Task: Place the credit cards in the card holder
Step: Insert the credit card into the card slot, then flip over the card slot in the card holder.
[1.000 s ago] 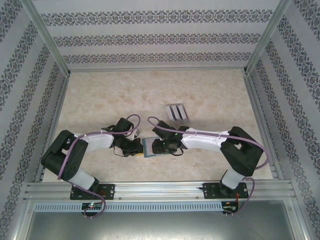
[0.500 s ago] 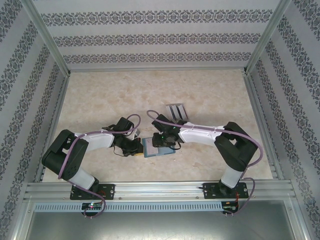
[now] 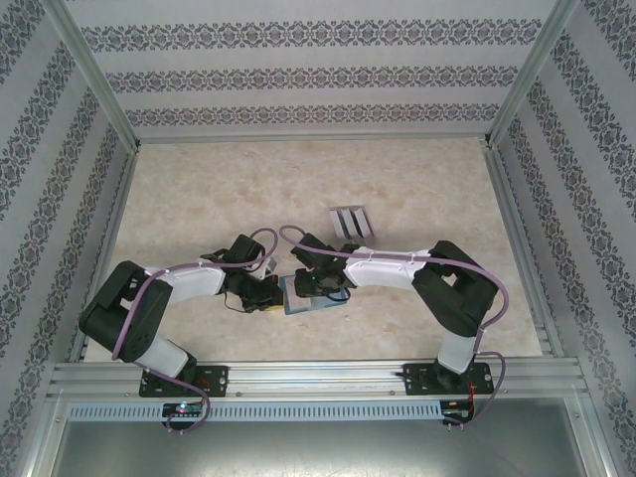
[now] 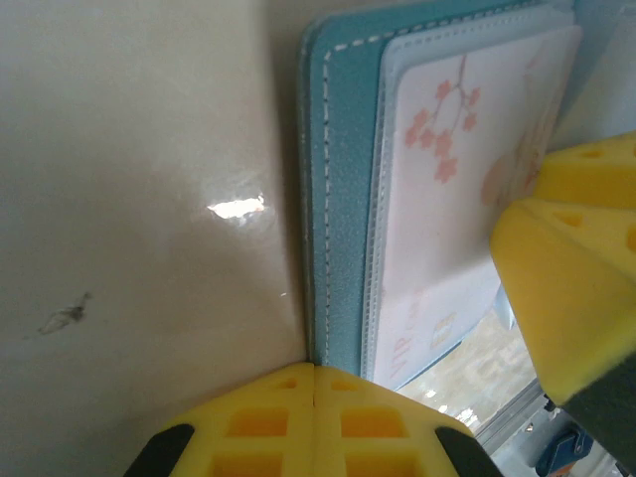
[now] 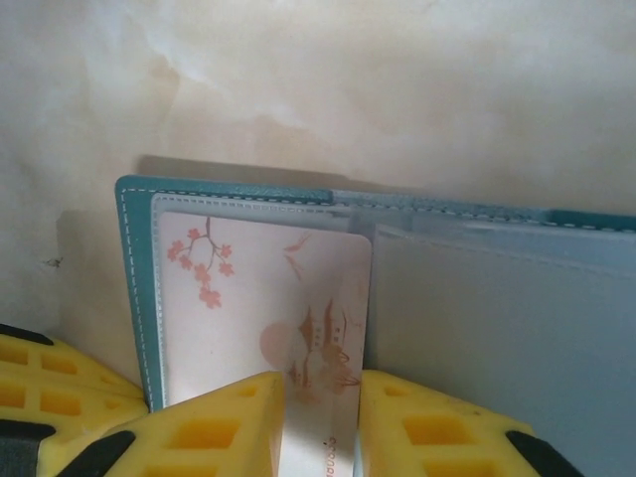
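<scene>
Right arm: the elbow pulls in toward the table's middle and the forearm reaches further left. The right gripper point(image 3: 306, 288) travels left across the open card holder point(image 3: 330, 303). It starts over the right half and now sits over the left half, just beside the left gripper point(image 3: 272, 294). The card holder's right part, covered before, is exposed. The purple cable loop point(image 3: 288, 235) at the right wrist shifts left with it.

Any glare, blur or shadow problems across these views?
Left wrist: small glare spot on the table, near jaws soft. Right wrist: the wallet throws a soft shadow along its far edge, jaws blurred. Top external: even light, sharp.
</scene>
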Controlling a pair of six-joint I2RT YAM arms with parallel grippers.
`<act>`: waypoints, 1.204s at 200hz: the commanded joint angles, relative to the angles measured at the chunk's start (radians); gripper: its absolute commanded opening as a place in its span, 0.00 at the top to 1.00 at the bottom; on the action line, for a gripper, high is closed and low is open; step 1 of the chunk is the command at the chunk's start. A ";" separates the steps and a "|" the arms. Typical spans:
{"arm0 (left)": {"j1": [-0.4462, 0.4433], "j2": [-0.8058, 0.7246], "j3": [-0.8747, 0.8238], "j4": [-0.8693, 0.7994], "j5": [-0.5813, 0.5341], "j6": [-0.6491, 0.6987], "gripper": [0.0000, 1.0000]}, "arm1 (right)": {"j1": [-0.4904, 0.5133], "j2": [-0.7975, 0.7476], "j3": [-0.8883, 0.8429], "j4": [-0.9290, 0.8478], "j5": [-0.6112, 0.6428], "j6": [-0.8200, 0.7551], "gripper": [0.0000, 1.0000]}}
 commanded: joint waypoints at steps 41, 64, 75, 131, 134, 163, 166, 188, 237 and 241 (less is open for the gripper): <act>-0.014 -0.036 -0.030 0.034 -0.037 -0.030 1.00 | -0.003 -0.277 -0.194 -0.028 0.111 0.013 0.56; -0.015 -0.023 -0.026 0.030 -0.031 -0.028 1.00 | -0.027 -0.295 -0.246 -0.019 0.098 0.049 0.55; -0.015 -0.023 -0.030 0.041 -0.033 -0.035 1.00 | -0.026 -0.289 -0.263 0.001 0.085 0.063 0.54; -0.020 -0.009 -0.029 0.056 -0.031 -0.038 1.00 | -0.021 -0.192 -0.257 0.046 0.070 0.079 0.62; -0.021 -0.006 -0.028 0.055 -0.030 -0.038 1.00 | -0.021 -0.188 -0.254 0.050 0.069 0.078 0.62; -0.024 -0.012 -0.030 0.055 -0.031 -0.042 1.00 | -0.015 -0.169 -0.233 0.059 0.052 0.072 0.70; -0.025 -0.013 -0.031 0.056 -0.033 -0.042 1.00 | -0.015 -0.169 -0.230 0.059 0.052 0.070 0.70; -0.025 -0.002 -0.026 0.051 -0.029 -0.036 1.00 | -0.014 -0.170 -0.227 0.075 0.042 0.060 0.70; -0.025 0.012 -0.013 0.048 -0.029 -0.034 1.00 | -0.012 -0.203 -0.238 0.164 -0.004 0.050 0.71; -0.026 0.012 -0.010 0.049 -0.027 -0.035 1.00 | -0.012 -0.205 -0.239 0.170 -0.007 0.050 0.72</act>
